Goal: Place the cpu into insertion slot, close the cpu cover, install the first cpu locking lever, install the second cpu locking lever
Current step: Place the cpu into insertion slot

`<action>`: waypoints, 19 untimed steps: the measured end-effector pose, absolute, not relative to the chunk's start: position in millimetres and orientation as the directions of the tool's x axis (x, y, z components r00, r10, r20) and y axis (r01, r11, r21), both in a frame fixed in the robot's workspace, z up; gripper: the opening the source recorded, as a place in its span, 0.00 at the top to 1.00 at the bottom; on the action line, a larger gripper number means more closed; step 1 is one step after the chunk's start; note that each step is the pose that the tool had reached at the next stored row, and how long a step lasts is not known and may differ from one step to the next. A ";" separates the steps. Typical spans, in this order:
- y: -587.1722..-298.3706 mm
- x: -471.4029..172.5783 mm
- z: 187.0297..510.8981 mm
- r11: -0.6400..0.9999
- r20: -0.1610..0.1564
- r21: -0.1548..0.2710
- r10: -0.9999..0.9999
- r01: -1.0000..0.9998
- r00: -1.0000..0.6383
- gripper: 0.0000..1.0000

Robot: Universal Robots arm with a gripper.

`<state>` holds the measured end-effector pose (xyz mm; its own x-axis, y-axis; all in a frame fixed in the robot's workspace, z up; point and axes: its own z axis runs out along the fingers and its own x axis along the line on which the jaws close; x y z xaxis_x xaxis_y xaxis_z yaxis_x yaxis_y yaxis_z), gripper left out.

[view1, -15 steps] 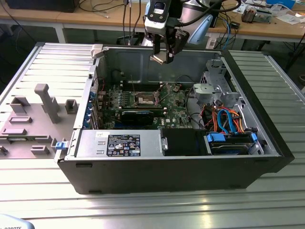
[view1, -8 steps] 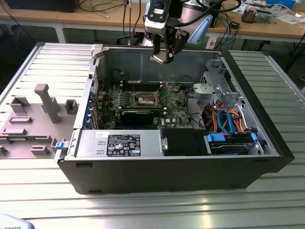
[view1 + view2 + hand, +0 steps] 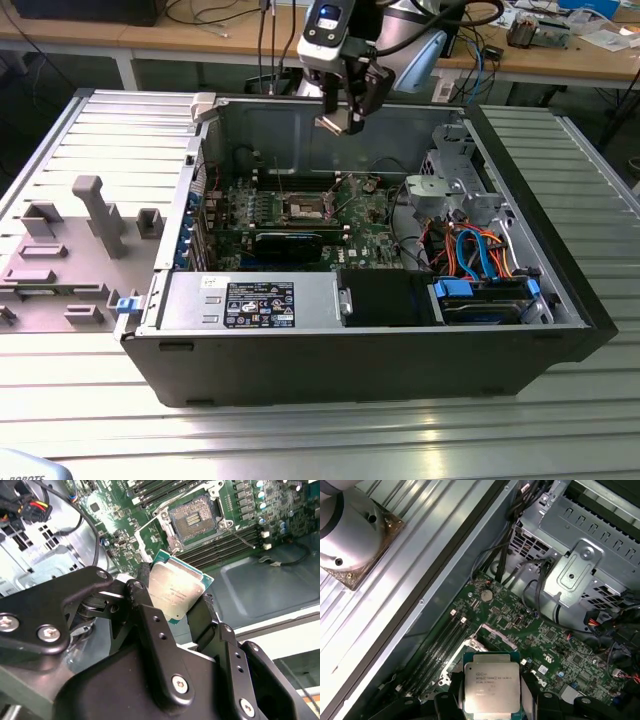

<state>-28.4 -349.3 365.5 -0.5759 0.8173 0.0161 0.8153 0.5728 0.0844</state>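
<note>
A: State of the gripper (image 3: 342,122)?
B: Clamped on the cpu (image 3: 176,591), which is taken by its edges (underside spared, presumably).
A: Location?
B: Held above the computer case (image 3: 330,370). The insertion slot (image 3: 194,521) is seen bare below, so nothing is seated yet.

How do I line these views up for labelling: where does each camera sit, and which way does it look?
Exterior view: off the arm, looking down slantwise into the open computer case; the pincer hangs above it.
Second wrist view: at the wrist, looking along the pincer toward the insertion slot.
First wrist view: at the wrist, looking down on the motherboard; a silver arm part shows.
Shared: both wrist views show the cpu gripped by the pincer.
</note>
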 end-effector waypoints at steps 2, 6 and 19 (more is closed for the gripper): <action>-349.3 -28.4 365.3 0.552 0.016 0.084 0.832 0.830 -0.555 0.46; -349.3 -28.1 364.7 0.526 0.016 0.084 0.849 0.846 -0.529 0.46; -349.3 -28.1 364.3 0.488 0.016 0.084 0.871 0.869 -0.491 0.46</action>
